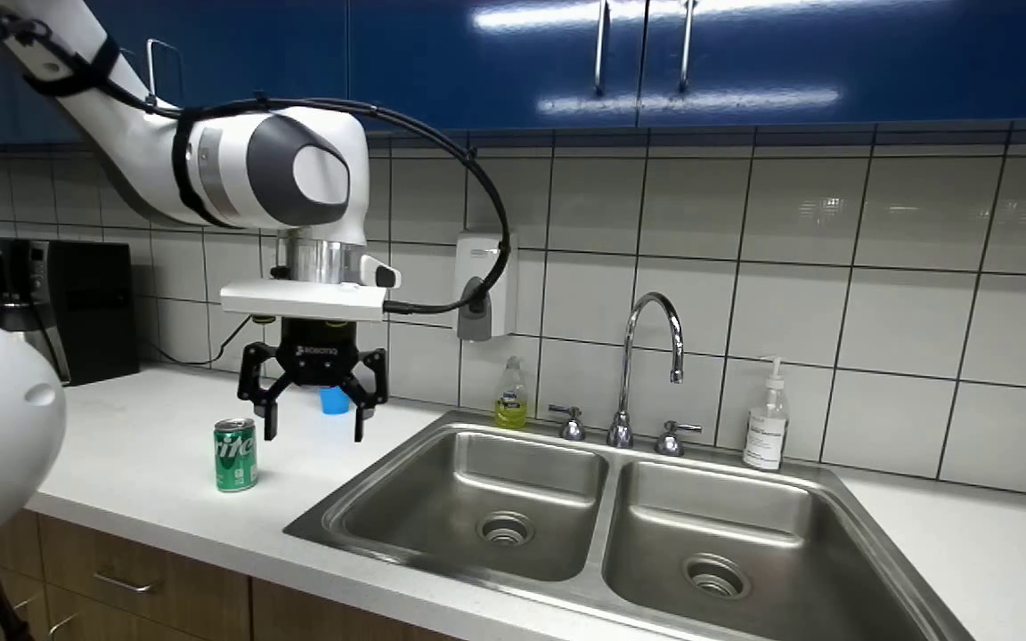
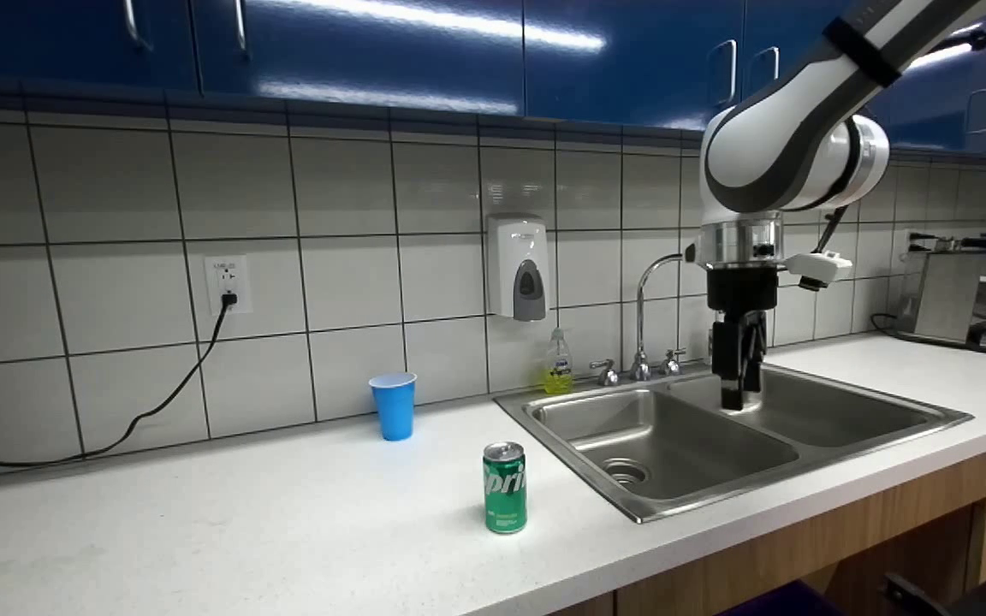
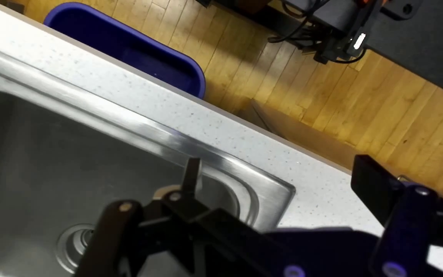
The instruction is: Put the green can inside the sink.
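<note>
The green can (image 1: 236, 455) stands upright on the white counter beside the sink; it also shows in an exterior view (image 2: 506, 488). It is out of view in the wrist view. The double-basin steel sink (image 1: 604, 525) shows in both exterior views (image 2: 681, 445), and one basin with a rim corner shows in the wrist view (image 3: 71, 154). My gripper (image 1: 314, 434) points down, open and empty, in the air and apart from the can. It also shows in an exterior view (image 2: 741, 395). In the wrist view, the sink corner and counter lie between its spread fingers (image 3: 277, 169).
A blue cup (image 2: 394, 409) stands near the tiled wall. A chrome faucet (image 1: 624, 392), a yellow-green soap bottle (image 1: 510, 398) and a pump bottle (image 1: 766, 423) stand behind the sink. A soap dispenser (image 2: 517, 267) hangs on the wall. A purple-blue bin (image 3: 129, 50) stands below the counter edge.
</note>
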Controlling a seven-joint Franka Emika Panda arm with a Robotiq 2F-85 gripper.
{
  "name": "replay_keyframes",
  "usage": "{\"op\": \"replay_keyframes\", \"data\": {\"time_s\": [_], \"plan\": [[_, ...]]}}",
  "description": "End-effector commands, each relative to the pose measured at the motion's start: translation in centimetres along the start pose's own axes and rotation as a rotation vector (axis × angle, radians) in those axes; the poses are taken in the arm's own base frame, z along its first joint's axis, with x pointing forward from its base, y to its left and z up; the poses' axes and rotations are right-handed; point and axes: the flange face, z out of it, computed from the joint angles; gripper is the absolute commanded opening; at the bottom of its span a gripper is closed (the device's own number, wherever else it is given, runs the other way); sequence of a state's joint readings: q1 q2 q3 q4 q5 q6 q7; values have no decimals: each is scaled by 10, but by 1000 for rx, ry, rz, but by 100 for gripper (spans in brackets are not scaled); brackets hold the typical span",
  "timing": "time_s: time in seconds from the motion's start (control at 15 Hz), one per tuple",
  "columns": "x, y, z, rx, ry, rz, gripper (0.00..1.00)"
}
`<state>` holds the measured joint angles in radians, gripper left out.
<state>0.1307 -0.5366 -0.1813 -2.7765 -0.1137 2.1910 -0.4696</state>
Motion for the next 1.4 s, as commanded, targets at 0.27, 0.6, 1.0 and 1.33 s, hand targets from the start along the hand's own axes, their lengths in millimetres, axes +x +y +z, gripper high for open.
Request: {"op": "replay_keyframes", "data": {"time_s": [0.27,0.6,1.0,1.33], "plan": [[49,-52,39,40,-18,-99,100],[73,-86,62,12,-21,-120,100],[106,-125,81,5,-17,-192,100],[139,-130,83,10,3,-208,100]]}}
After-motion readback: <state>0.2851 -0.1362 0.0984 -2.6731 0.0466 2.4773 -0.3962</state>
